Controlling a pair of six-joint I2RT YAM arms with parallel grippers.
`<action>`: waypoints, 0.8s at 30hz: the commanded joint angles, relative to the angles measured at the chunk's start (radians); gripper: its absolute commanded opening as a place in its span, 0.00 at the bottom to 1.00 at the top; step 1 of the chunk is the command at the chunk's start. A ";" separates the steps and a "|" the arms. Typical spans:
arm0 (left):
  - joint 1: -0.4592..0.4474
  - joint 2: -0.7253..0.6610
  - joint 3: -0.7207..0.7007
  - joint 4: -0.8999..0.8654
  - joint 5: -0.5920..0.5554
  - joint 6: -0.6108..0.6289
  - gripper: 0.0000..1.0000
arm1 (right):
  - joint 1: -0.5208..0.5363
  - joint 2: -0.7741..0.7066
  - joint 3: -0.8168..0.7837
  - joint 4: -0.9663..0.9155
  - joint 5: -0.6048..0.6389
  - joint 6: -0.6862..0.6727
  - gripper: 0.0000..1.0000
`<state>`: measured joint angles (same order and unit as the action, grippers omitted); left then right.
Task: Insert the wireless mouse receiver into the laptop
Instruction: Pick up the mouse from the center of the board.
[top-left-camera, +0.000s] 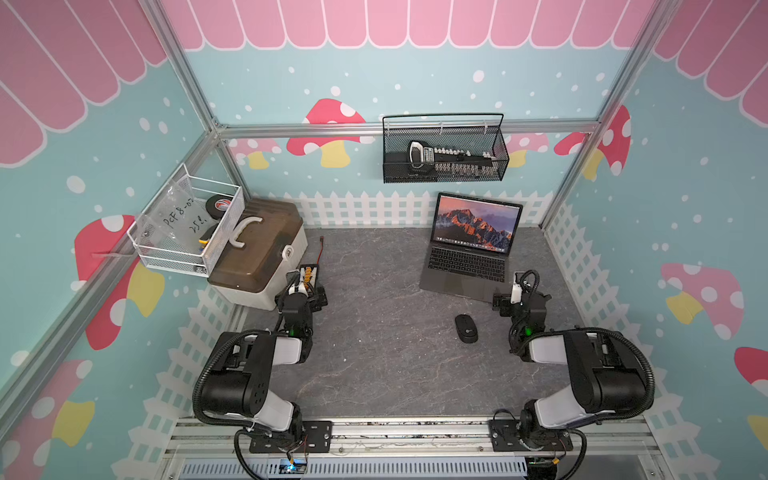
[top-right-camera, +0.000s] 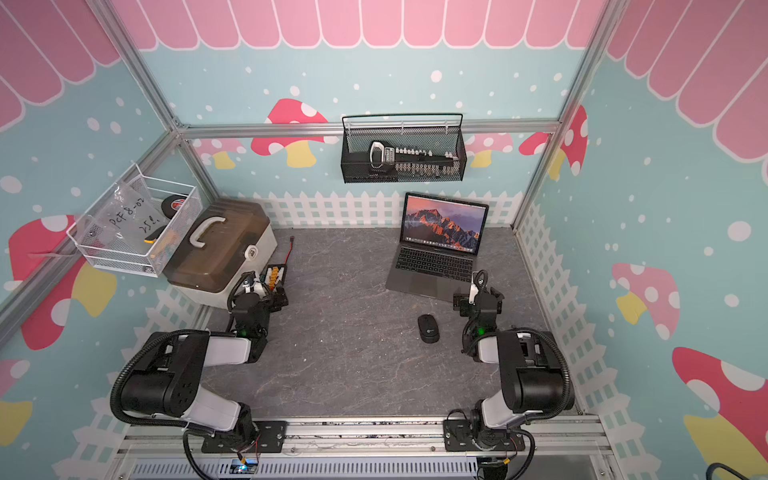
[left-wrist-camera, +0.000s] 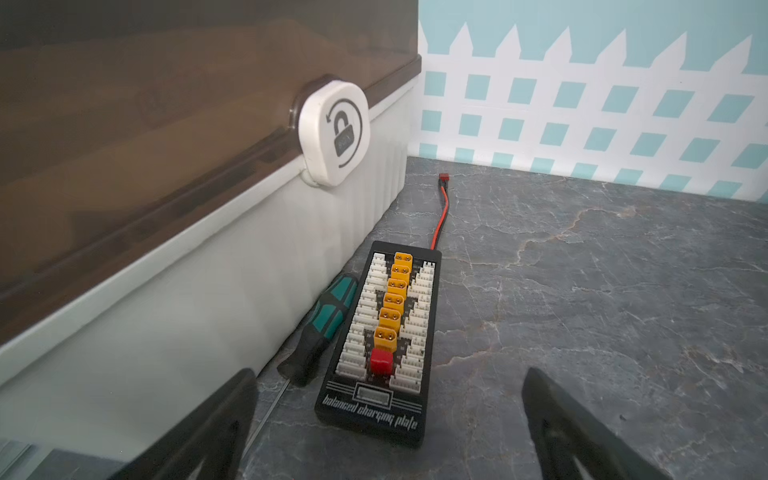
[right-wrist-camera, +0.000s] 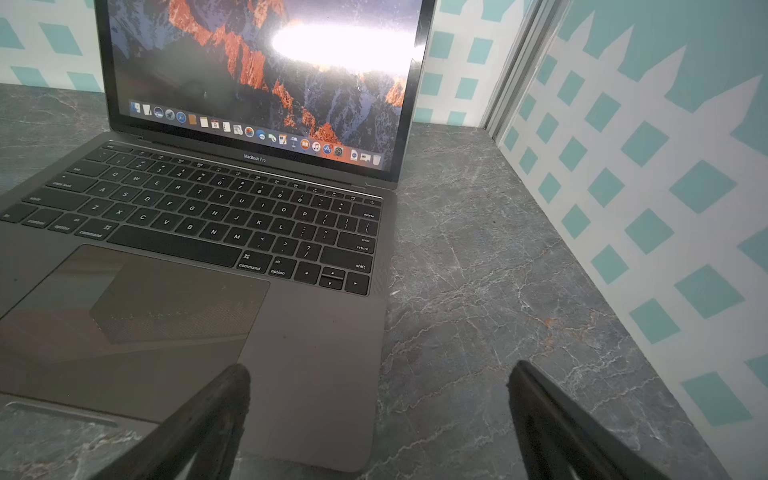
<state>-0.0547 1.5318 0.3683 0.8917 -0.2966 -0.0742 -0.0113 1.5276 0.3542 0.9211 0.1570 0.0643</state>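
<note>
On the wall (top-left-camera: 415, 75) behind the laptop (top-left-camera: 467, 266), a basket (top-left-camera: 494, 171) holds, perhaps, sockets (top-left-camera: 451, 161).

Laptop (right-wrist-camera: 316, 353) matt grey metal, screen glossy; table (top-left-camera: 374, 374) veined stone-look; mouse (top-left-camera: 466, 328) black plastic.

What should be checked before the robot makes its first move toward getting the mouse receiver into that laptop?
1. Is the right gripper open and empty? Ok: its jaws stand wide with nothing between them.
2. Is the left gripper open and empty? Ok.
3. Is the laptop open and resting on the table? Ok: the screen is lit.
4. Is the wireless mouse free to reach? Ok: it lies alone on the table in front of the laptop.
5. Has the wireless mouse receiver been found? Cannot tell: it shows in no view.
6. Is there a free port on the laptop's edge? Cannot tell: no view shows the edges clearly.
</note>
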 joint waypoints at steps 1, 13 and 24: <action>-0.005 0.007 0.017 0.012 -0.013 0.013 0.99 | 0.007 -0.006 -0.008 0.019 0.007 0.000 0.99; -0.005 0.009 0.017 0.012 -0.013 0.013 0.99 | 0.007 -0.004 -0.007 0.019 0.008 0.000 0.99; -0.006 0.005 0.006 0.029 0.045 0.038 0.99 | 0.007 -0.007 -0.010 0.019 0.005 -0.001 0.99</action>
<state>-0.0551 1.5318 0.3683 0.8928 -0.2901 -0.0696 -0.0113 1.5276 0.3542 0.9211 0.1581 0.0643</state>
